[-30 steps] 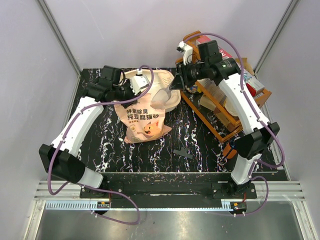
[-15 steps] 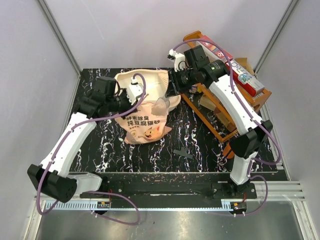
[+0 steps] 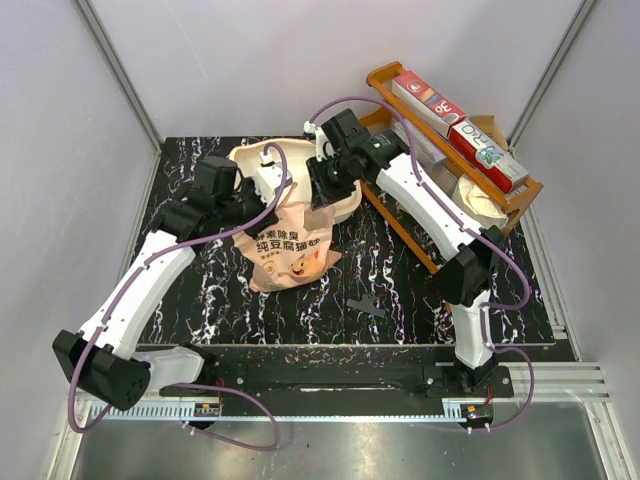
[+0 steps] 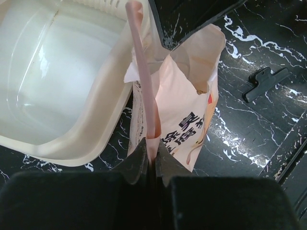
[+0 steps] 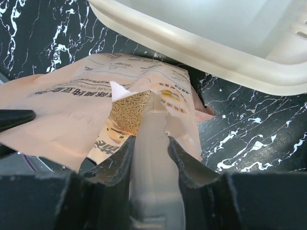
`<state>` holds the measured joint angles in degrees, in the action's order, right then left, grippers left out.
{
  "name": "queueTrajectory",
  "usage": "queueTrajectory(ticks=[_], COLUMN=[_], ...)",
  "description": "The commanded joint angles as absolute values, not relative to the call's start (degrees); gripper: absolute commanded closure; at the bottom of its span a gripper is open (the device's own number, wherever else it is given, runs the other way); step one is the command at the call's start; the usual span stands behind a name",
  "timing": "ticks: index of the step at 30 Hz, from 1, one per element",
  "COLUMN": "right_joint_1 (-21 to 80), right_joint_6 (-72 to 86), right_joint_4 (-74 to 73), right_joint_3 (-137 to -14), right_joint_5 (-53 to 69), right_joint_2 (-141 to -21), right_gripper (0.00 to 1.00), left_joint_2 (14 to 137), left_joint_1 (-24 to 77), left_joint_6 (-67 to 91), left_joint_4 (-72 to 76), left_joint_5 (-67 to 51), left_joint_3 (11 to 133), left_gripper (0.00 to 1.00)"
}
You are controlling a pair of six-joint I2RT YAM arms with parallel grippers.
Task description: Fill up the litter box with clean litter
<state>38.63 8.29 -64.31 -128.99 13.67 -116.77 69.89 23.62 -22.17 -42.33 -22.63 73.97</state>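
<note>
The left gripper [image 4: 152, 155] is closed tight on the upper edge of the pink-orange printed bag [image 4: 184, 115]. The right gripper [image 5: 149, 143] holds a clear plastic scoop in the mouth of the bag, which stands open. The small tan granules of clean litter [image 5: 128, 112] lie inside the bag. The large cream plastic litter box [image 3: 248, 158] sits on the black marbled table [image 3: 400, 290], just behind the bag.

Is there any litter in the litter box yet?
No, the floor of the litter box is bare and glossy in the left wrist view; the only litter showing is inside the open bag.
</note>
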Motion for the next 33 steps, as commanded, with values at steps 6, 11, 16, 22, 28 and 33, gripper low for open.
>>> queueTrajectory(ticks=[6, 11, 16, 22, 28, 33], right_joint_1=[38.76, 38.67, 37.71, 32.35, 27.6, 24.7], right_joint_6=[13.26, 20.2, 23.98, 30.12, 36.01, 45.87], right_joint_4=[-59.16, -45.3, -37.45, -27.96, -23.39, -14.34], right_joint_3=[-119.98, -106.37, -103.36, -101.7, -105.2, -103.8], right_joint_5=[13.53, 20.45, 31.88, 49.72, 61.51, 66.88], right_joint_2=[-118.04, -114.27, -114.25, -115.84, -117.77, -118.12], right_gripper=[1.0, 1.0, 1.0, 1.0, 1.0, 1.0], left_joint_2=[69.7, 70.31, 70.4, 68.21, 64.87, 62.23], left_joint_1=[24.43, 24.43, 24.43, 24.34, 23.82, 22.68], left_joint_6=[-14.08, -10.73, -11.69, -18.45, -25.13, -29.61], left_joint_4=[-27.6, -26.28, -26.37, -28.73, -33.4, -36.21], left_joint_5=[-22.15, -22.49, -22.5, -20.3, -16.1, -12.83], left_joint_3=[77.69, 78.13, 77.52, 77.17, 76.29, 76.2], left_gripper=[1.0, 1.0, 1.0, 1.0, 1.0, 1.0])
